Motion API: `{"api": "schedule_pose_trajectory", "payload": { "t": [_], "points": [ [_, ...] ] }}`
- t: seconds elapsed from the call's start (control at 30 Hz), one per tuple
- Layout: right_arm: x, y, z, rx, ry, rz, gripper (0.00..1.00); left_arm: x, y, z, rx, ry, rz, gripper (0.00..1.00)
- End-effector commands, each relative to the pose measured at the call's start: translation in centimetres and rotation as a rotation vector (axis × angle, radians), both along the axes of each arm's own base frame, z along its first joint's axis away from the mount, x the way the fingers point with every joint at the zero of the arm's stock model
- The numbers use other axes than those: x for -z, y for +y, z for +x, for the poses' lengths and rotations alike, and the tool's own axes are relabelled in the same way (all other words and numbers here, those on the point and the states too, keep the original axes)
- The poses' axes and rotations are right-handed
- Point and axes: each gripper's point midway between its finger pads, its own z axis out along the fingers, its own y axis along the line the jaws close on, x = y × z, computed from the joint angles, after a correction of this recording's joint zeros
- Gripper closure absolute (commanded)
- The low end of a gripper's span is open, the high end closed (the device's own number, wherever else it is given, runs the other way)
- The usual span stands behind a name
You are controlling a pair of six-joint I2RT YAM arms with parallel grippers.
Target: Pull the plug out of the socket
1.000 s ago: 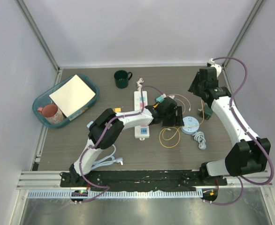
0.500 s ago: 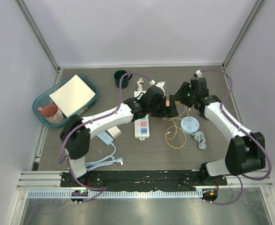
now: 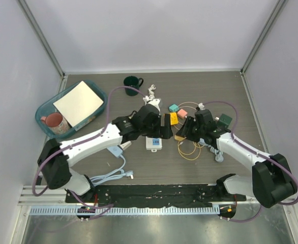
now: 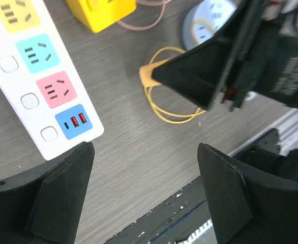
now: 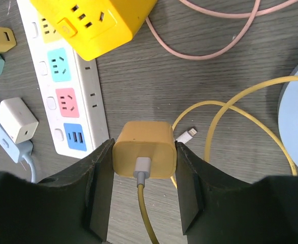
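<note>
My right gripper (image 5: 144, 155) is shut on a yellow charger plug (image 5: 144, 148) with a yellow cable (image 5: 250, 109) running from it. It holds the plug just right of the white power strip (image 5: 67, 91), apart from it. The strip's coloured sockets that show are empty. In the top view the right gripper (image 3: 182, 134) sits beside the strip (image 3: 153, 143). My left gripper (image 4: 144, 193) is open and empty over bare table next to the strip's USB end (image 4: 42, 76); in the top view it (image 3: 164, 126) hovers over the strip.
A yellow cube socket (image 3: 173, 118) with a pink cable, a teal plug (image 3: 173, 108) and a green adapter (image 3: 225, 120) lie behind the grippers. A round blue-white socket (image 5: 296, 122) is at the right. A green mug (image 3: 132, 81) and a teal basket (image 3: 47, 122) stand at the back left.
The right gripper has moved toward the near side of the table. The right gripper has swung from the far right corner to the strip's side and now holds the yellow plug.
</note>
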Motion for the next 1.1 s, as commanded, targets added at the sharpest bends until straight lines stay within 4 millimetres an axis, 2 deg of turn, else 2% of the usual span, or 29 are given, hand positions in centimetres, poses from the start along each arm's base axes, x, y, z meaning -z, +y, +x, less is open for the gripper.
{"api": "schedule_pose_trajectory", "payload": {
  "t": [0.0, 0.07, 0.1, 0.13, 0.17, 0.2, 0.23, 0.33, 0.4, 0.43, 0.47, 0.63, 0.7, 0.77, 0.8, 0.87, 1.07],
  "points": [
    [-2.2, -0.4, 0.7, -0.001, -0.100, -0.025, 0.47, -7.9, 0.7, 0.2, 0.013, -0.162, -0.134, 0.12],
    [-3.6, -1.1, 1.0, -0.001, -0.135, -0.063, 0.32, -9.0, 1.3, 0.0, 0.011, -0.184, -0.144, 0.12],
    [-3.5, -1.7, 0.4, -0.002, -0.113, -0.099, 0.20, -9.6, 1.6, -0.2, 0.016, -0.199, -0.147, 0.12],
    [-4.7, -2.7, 0.9, 0.007, -0.151, -0.157, 0.10, -10.7, 2.5, -0.5, 0.008, -0.220, -0.163, 0.12],
    [-5.4, -3.2, 0.9, 0.006, -0.166, -0.184, 0.01, -10.9, 3.2, -0.7, -0.001, -0.234, -0.163, 0.12],
    [-5.9, -4.0, 0.1, 0.001, -0.158, -0.221, 0.00, -11.3, 4.0, -0.6, -0.028, -0.256, -0.161, 0.11],
    [-7.3, -5.0, 0.6, 0.020, -0.198, -0.270, 0.00, -12.4, 5.2, -1.1, -0.043, -0.285, -0.184, 0.11],
    [-9.9, -6.6, -0.2, 0.034, -0.246, -0.330, 0.00, -14.3, 7.8, -1.7, -0.096, -0.350, -0.220, 0.10],
    [-12.0, -6.9, -0.8, 0.041, -0.296, -0.312, 0.00, -15.1, 9.2, -1.9, -0.132, -0.380, -0.235, 0.10],
    [-13.0, -6.9, -0.9, 0.045, -0.320, -0.299, 0.00, -14.9, 9.8, -2.2, -0.139, -0.379, -0.229, 0.10],
    [-13.8, -6.6, -1.2, 0.038, -0.340, -0.272, 0.00, -15.9, 10.8, -2.7, -0.149, -0.400, -0.255, 0.09],
    [-17.6, -7.8, -3.0, 0.095, -0.440, -0.219, 0.00, -16.4, 14.2, -4.0, -0.206, -0.432, -0.269, 0.09],
    [-18.3, -8.1, -3.7, 0.103, -0.460, -0.212, 0.00, -17.5, 15.7, -4.8, -0.224, -0.458, -0.309, 0.09],
    [-19.5, -8.3, -4.3, 0.105, -0.498, -0.194, 0.00, -17.4, 16.5, -5.4, -0.232, -0.467, -0.326, 0.08],
    [-19.7, -8.3, -4.5, 0.103, -0.505, -0.187, 0.00, -18.2, 17.4, -5.9, -0.237, -0.489, -0.362, 0.06],
    [-20.0, -8.4, -4.9, 0.106, -0.516, -0.173, 0.00, -18.1, 18.1, -6.4, -0.244, -0.500, -0.378, 0.00],
    [-21.1, -7.4, -6.1, 0.066, -0.557, -0.088, 0.00, -17.2, 20.2, -7.4, -0.272, -0.502, -0.381, 0.00]
  ]
}}
